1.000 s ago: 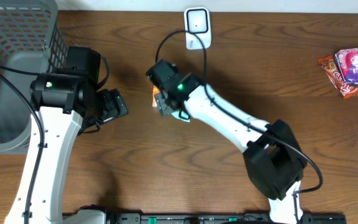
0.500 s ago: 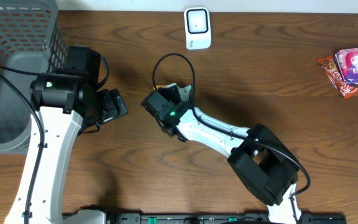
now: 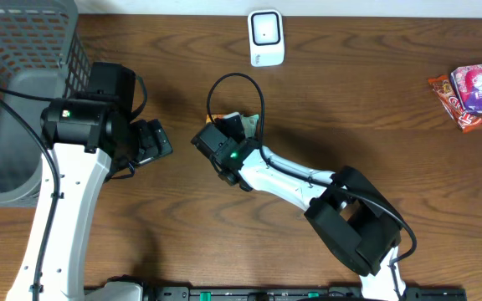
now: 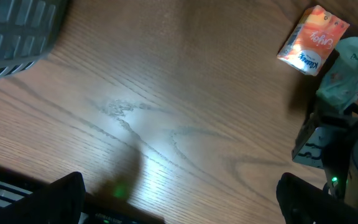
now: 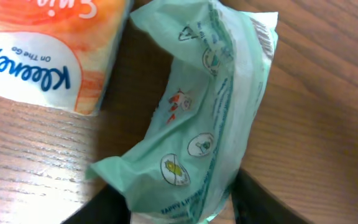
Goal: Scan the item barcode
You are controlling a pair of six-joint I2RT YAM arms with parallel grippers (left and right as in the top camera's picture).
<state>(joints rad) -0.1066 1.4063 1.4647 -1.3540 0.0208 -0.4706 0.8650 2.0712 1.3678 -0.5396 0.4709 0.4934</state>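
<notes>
A green plastic packet (image 5: 210, 124) lies on the wooden table beside an orange Kleenex tissue pack (image 5: 48, 50). My right gripper (image 5: 182, 202) has one dark finger against each side of the packet's near end, shut on it. From overhead the right gripper (image 3: 234, 130) covers most of the packet (image 3: 241, 123), and only an orange edge of the tissue pack shows. The white scanner (image 3: 266, 38) stands at the table's far edge, apart from both. My left gripper (image 4: 188, 202) hangs open over bare wood, left of the tissue pack (image 4: 312, 40) and the packet (image 4: 347, 74).
A grey mesh basket (image 3: 23, 42) fills the far left corner, close behind the left arm. Red and purple snack packets (image 3: 475, 88) lie at the far right. The right arm's black cable loops above the packet.
The right arm has folded its elbow in and brought its gripper down over the green packet, and its jaws have narrowed onto it. The left arm has not moved.
</notes>
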